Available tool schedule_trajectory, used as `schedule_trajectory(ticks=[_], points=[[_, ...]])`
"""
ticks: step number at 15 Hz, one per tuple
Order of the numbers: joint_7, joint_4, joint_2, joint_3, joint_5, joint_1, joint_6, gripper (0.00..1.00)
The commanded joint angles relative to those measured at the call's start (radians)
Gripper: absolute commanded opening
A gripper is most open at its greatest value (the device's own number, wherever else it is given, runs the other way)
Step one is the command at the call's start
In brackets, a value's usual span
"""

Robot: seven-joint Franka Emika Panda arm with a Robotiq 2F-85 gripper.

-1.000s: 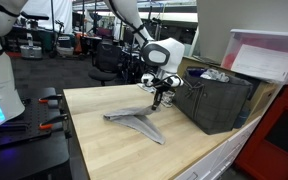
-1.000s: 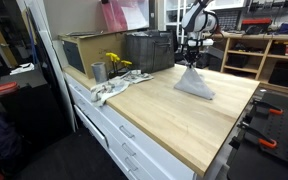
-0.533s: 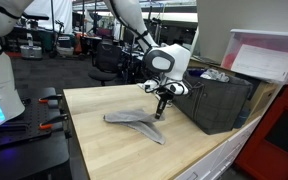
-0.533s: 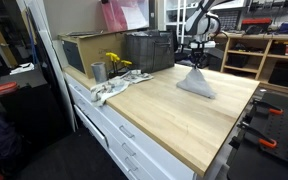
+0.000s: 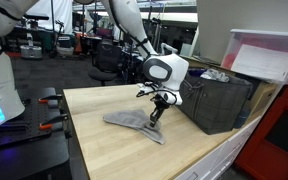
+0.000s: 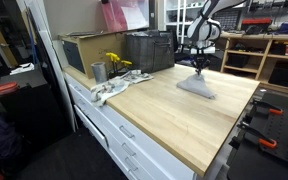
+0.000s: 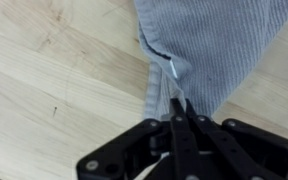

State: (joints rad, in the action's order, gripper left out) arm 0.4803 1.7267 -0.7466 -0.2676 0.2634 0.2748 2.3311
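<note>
Black gripper (image 7: pixel 179 106) has fingers pressed together, pinching hem of grey ribbed fabric cloth (image 7: pixel 224 40). Cloth lies crumpled on light wooden tabletop (image 5: pixel 104 150), pinched edge raised slightly in an exterior view (image 5: pixel 152 114). Dark fabric tote (image 5: pixel 220 100) stands just beside, apart from cloth.

Grey cloth (image 7: pixel 224 45) noted as ribbed, matt fabric; tabletop (image 7: pixel 54 90) recorded as pale wood, smooth, lightly grained; gripper (image 7: pixel 180 105) seen as black, matt.
</note>
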Motion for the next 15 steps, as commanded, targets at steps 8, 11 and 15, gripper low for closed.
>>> schedule_trajectory(ticks=[8,11,15], points=[[0.114,0.048,0.074,-0.056,0.023,0.005,0.066,0.73],[0.058,0.044,0.118,-0.006,0.058,0.019,0.056,0.95],[-0.048,0.064,0.147,0.082,0.093,0.013,0.029,1.00]])
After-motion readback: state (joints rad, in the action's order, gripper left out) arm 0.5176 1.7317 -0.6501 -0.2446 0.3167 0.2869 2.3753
